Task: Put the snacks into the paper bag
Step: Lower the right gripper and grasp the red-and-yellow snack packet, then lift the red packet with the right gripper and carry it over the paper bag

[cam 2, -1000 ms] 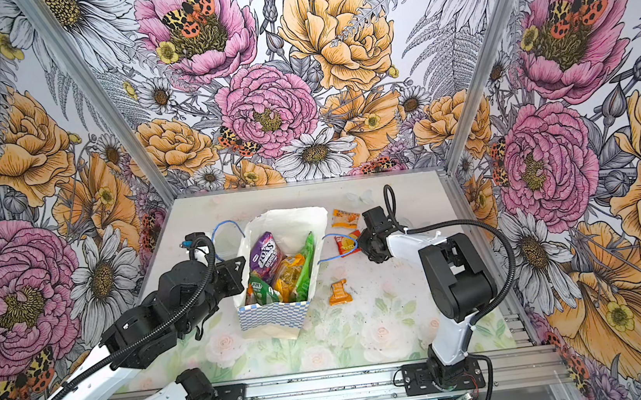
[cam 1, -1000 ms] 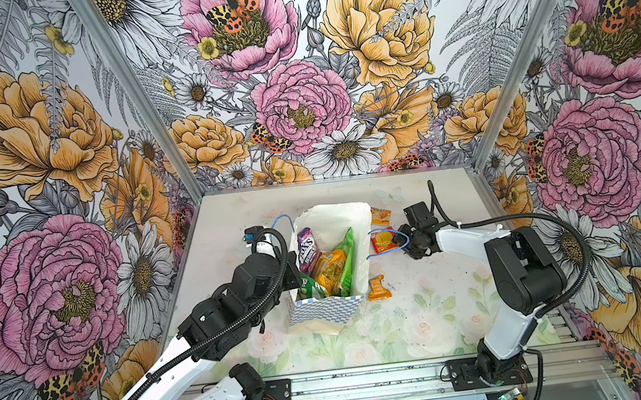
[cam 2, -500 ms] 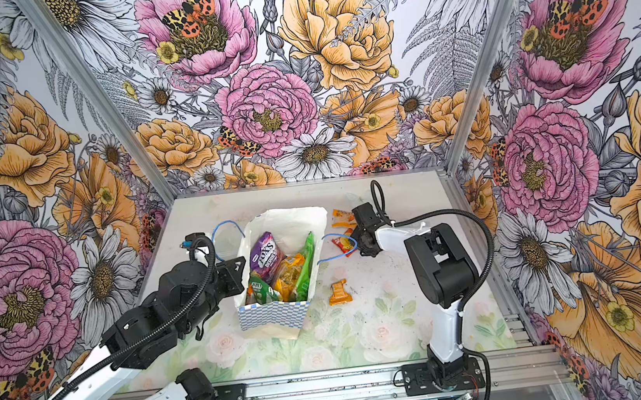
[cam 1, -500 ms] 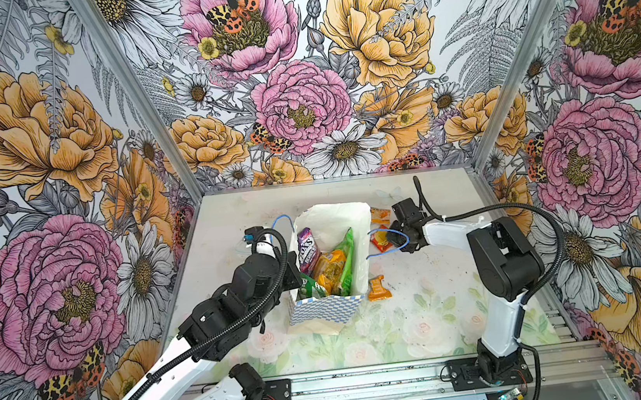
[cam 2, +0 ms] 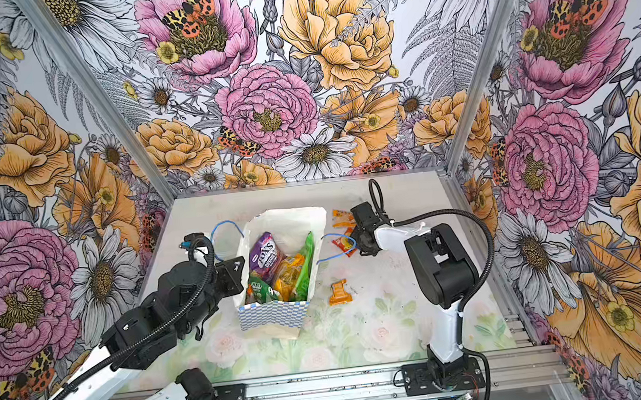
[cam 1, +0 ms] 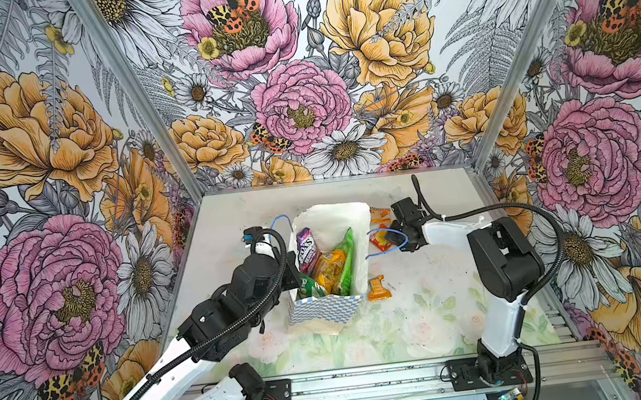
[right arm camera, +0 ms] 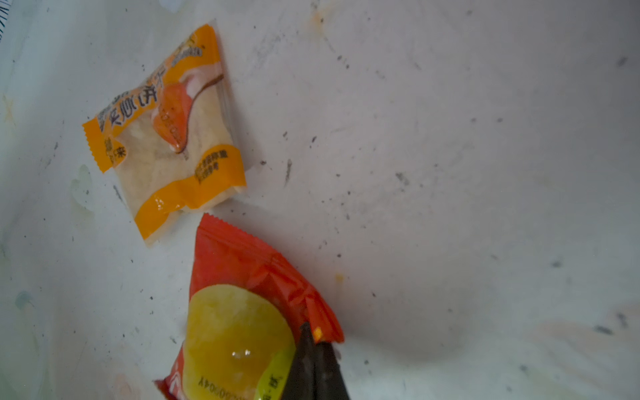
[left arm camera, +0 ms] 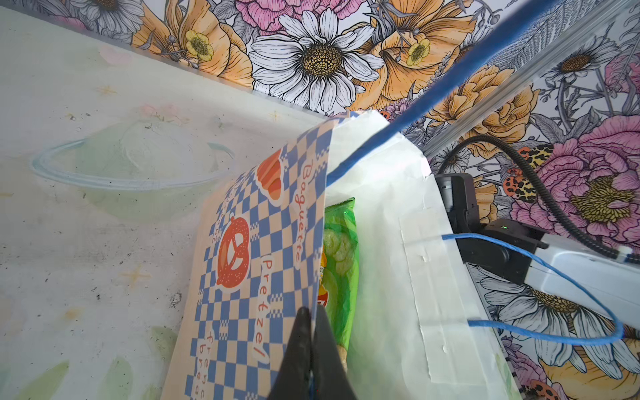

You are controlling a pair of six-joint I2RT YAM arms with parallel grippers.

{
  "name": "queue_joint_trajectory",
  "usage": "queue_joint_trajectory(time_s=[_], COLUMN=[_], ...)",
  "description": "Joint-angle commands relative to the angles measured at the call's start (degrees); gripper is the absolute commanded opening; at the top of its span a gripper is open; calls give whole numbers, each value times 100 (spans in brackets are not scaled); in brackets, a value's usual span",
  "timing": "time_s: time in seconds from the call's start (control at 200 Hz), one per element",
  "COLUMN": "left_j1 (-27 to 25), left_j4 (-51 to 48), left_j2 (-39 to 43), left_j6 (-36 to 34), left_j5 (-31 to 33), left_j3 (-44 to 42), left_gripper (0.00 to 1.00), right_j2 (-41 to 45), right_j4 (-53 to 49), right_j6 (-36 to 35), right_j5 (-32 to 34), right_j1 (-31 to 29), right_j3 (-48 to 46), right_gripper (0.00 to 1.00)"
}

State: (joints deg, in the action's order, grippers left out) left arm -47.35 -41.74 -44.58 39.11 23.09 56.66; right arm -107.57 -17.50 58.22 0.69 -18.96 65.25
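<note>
The paper bag (cam 1: pixel 327 222) (cam 2: pixel 286 220) stands open mid-table, checkered outside (left arm camera: pixel 242 284). Inside it are a purple Fox's packet (cam 1: pixel 308 249), green packets (cam 1: pixel 346 259) and an orange-yellow one (cam 1: pixel 328 271). My left gripper (left arm camera: pixel 313 320) (cam 1: pixel 293 271) is shut on the bag's left wall edge. My right gripper (right arm camera: pixel 313 334) (cam 1: pixel 395 230) is shut on a corner of a red-orange packet (right arm camera: pixel 242 311) (cam 1: pixel 380 239) lying right of the bag, beside its blue handle (cam 1: pixel 390 238). An orange-and-white sachet (right arm camera: pixel 166 135) (cam 1: pixel 379 214) lies just beyond. A small orange sachet (cam 1: pixel 378 288) (cam 2: pixel 338 292) lies nearer the front.
Flowered walls (cam 1: pixel 300 101) close in the table on three sides, and a metal rail (cam 1: pixel 370 382) runs along the front. A faint ringed planet is printed on the table left of the bag. The bag's other blue handle (cam 1: pixel 280 223) sticks up by the left arm.
My right gripper has moved left toward the bag and closed on the red-orange packet. The left arm and the bag have not moved.
</note>
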Motion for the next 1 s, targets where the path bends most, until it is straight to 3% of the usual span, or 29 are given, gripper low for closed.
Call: queue_joint_trajectory(time_s=[0.0, 0.53, 0.996], left_j1=[46, 60, 68], left_j4=[344, 341, 333], left_j2=[63, 55, 15], left_j6=[44, 45, 45], left_j5=[-42, -68, -69], left_j3=[27, 12, 97], left_gripper=[0, 0, 0], right_j2=[418, 2598, 4317], right_j4=[-96, -199, -1724], right_j6=[-160, -617, -1164], right_j5=[149, 234, 3], right_j1=[-39, -217, -230], right_j3=[-117, -1170, -910], right_gripper=[0, 0, 0])
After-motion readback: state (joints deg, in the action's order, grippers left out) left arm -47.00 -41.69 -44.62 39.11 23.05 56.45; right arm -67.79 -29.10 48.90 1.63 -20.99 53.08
